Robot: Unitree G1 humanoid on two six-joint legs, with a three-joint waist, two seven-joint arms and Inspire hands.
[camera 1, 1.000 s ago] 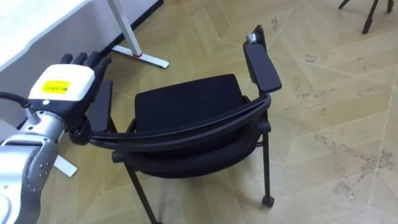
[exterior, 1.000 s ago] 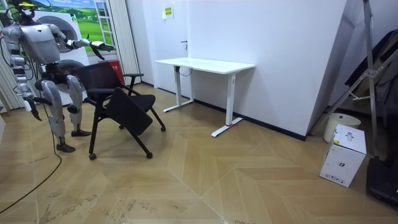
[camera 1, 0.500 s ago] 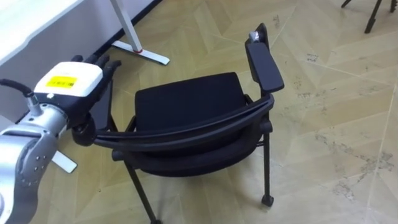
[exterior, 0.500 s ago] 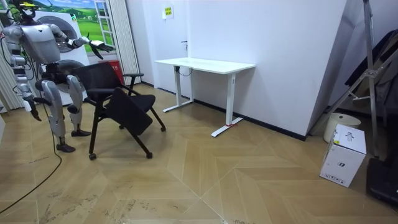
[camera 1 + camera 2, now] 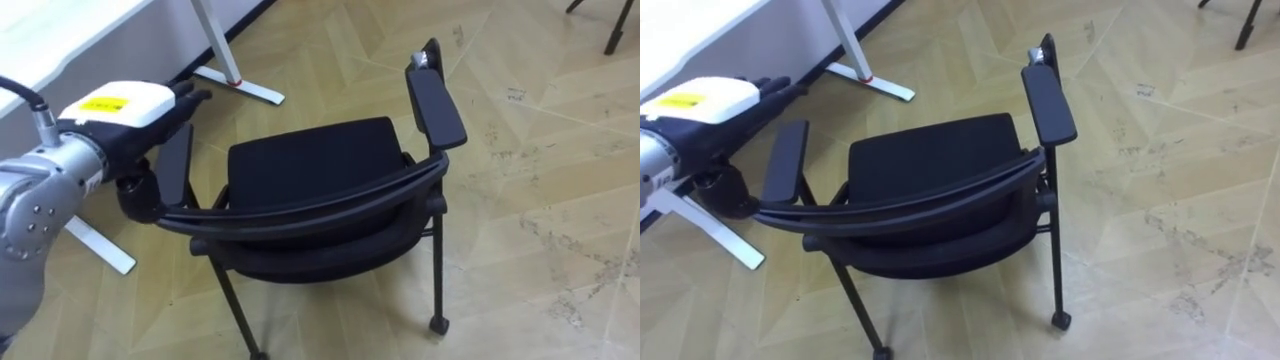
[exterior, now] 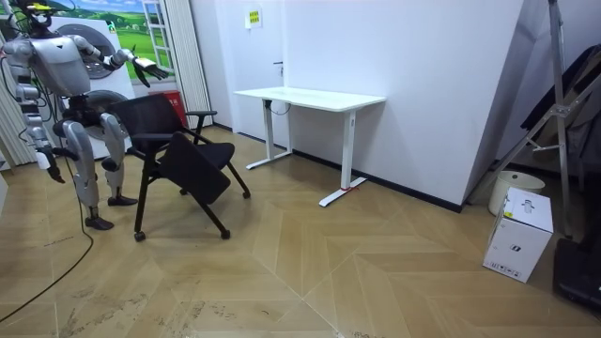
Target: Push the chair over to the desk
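A black chair with two armrests and castors stands on the wooden floor, its curved backrest nearest to me. My left hand hovers with straight fingers just above and beside the chair's left armrest, open and holding nothing. In the room view I stand behind the chair, with my left hand stretched out above the backrest. My right hand hangs at my side.
A white desk stands by the wall beyond the chair, its foot close to the left armrest and another foot near my left arm. A white box and a metal stand are at the room view's right. Open floor lies right of the chair.
My left hand has lifted a little from beside the left armrest and its fingers point more across it. The eye view has shifted slightly; the chair has stayed put.
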